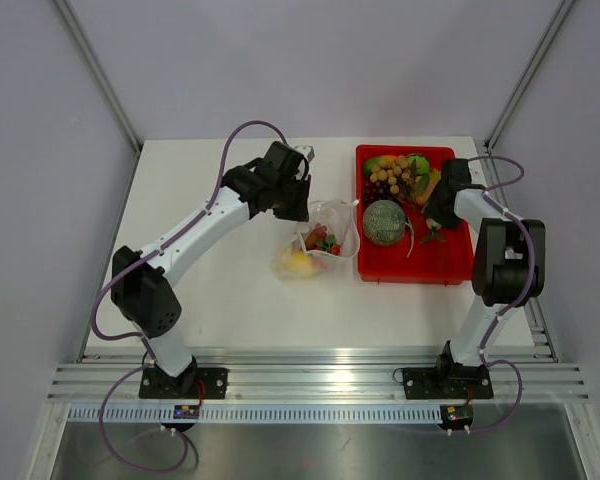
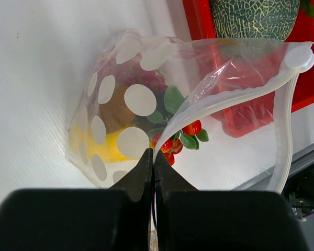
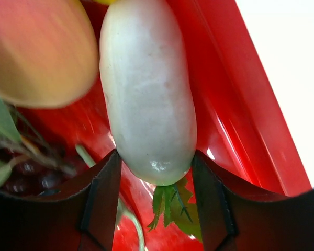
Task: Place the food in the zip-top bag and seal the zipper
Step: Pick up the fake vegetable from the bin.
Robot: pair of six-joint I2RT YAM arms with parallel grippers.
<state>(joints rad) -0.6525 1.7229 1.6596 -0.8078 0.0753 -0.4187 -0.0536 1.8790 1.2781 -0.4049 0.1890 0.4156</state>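
My left fingers (image 2: 153,151) are pressed together on the rim of the zip-top bag (image 2: 120,104), pinching the plastic right where the zipper (image 2: 240,94) begins. From there the pale strip arcs away to a round tab at its far end, and its other side hangs well apart from it, so the mouth gapes unsealed. The bag is clear with white dots. Through it I can see a yellow piece (image 2: 102,149) low against the counter (image 1: 240,310), and small red fruits with green leaves (image 2: 184,135) sit at the mouth. Something darker lies further in, too blurred through the plastic to name.

From the top view, the bag (image 1: 320,240) lies about mid-counter, just beside the left rim of the red tray (image 1: 410,272). The left gripper (image 1: 302,210) is on its far side. The tray fills the right half, running from the far edge toward the middle, close to the right edge. It carries a green netted melon (image 1: 384,221), a cluster of small brown rounds (image 1: 385,182) and more fruit at its far end.

My right gripper (image 1: 432,215) is down inside the tray on its right side. There its fingers (image 3: 102,198) hold the rounded end of a white oblong vegetable (image 3: 146,89), one inner face against each side, with a green leafy sprig below. A pinkish-orange fruit (image 3: 36,47) lies just beside it.
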